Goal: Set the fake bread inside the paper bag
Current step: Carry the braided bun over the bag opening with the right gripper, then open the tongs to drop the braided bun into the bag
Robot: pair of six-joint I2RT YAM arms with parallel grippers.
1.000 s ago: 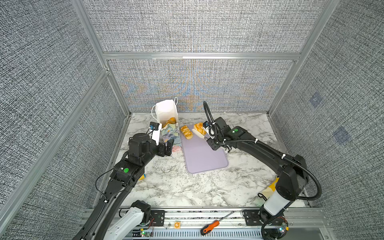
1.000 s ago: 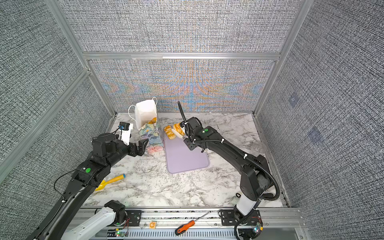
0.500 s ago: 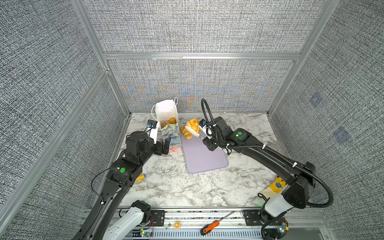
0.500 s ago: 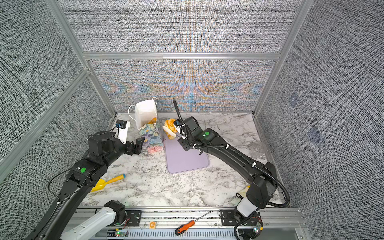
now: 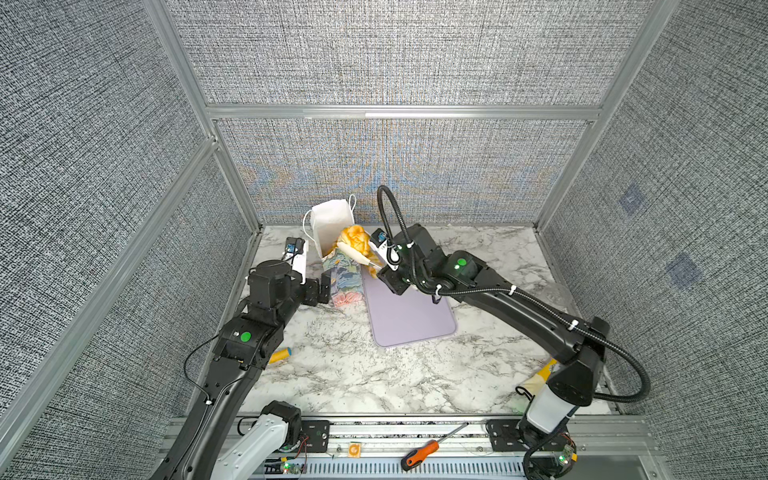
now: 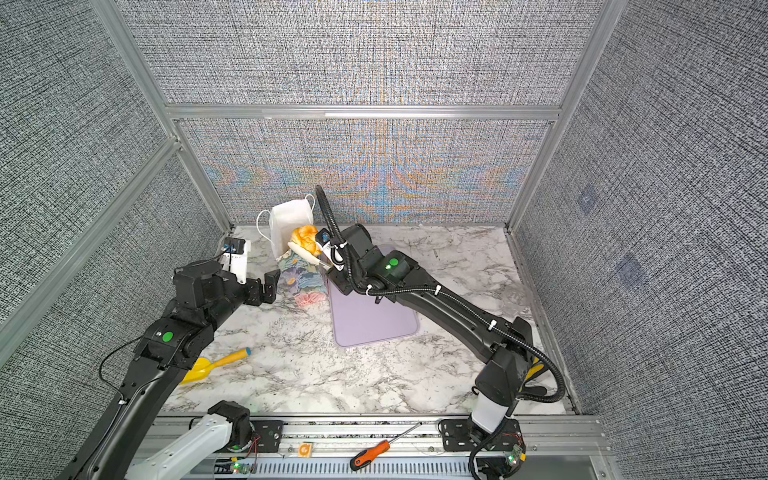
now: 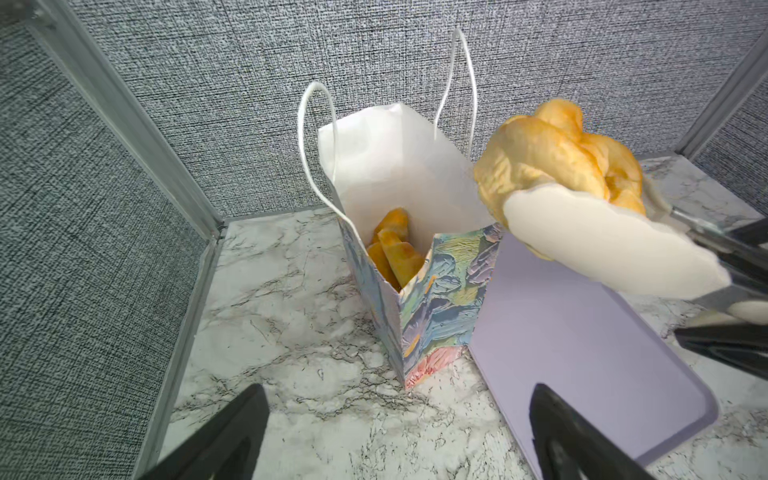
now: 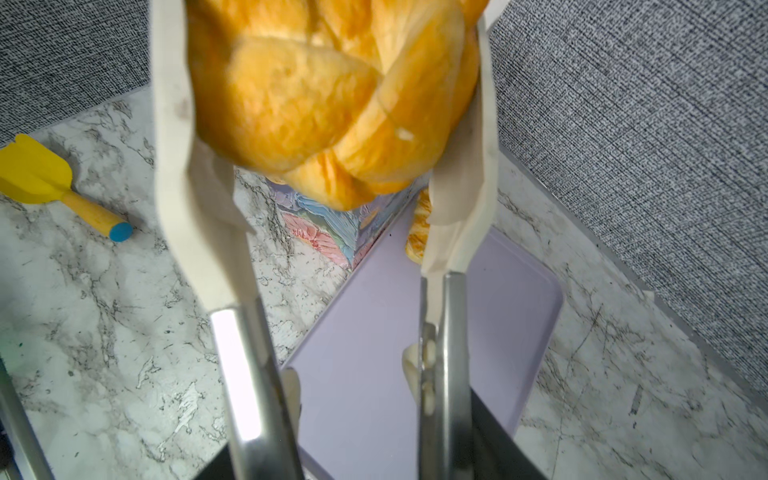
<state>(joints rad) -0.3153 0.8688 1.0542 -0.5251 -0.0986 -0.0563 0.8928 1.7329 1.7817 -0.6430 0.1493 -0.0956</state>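
Note:
The paper bag (image 5: 337,266) (image 6: 300,276) (image 7: 440,299) stands upright at the back left, floral outside and white inside. Several pieces of fake bread (image 7: 395,249) lie in it. My right gripper (image 5: 392,275) (image 6: 338,275) (image 8: 361,453) is shut on metal tongs (image 5: 360,257) (image 7: 602,249) (image 8: 187,166) with white tips. The tips clamp a braided piece of fake bread (image 5: 353,239) (image 6: 305,237) (image 7: 552,158) (image 8: 324,95), held in the air just right of the bag's open top. Another piece (image 8: 417,237) lies on the lilac tray (image 5: 411,316). My left gripper (image 5: 321,289) (image 6: 266,287) (image 7: 399,436) is open and empty, raised in front and to the left of the bag.
The lilac tray (image 6: 374,320) (image 8: 374,353) lies right against the bag. A yellow toy shovel (image 6: 216,363) (image 8: 37,174) lies at the front left by the left arm. An orange screwdriver (image 5: 419,453) rests on the front rail. Walls close in behind the bag.
The right arm has lifted the bread off the tray in the tongs and carried it left and up to the bag's top. The left arm has shifted slightly, still open.

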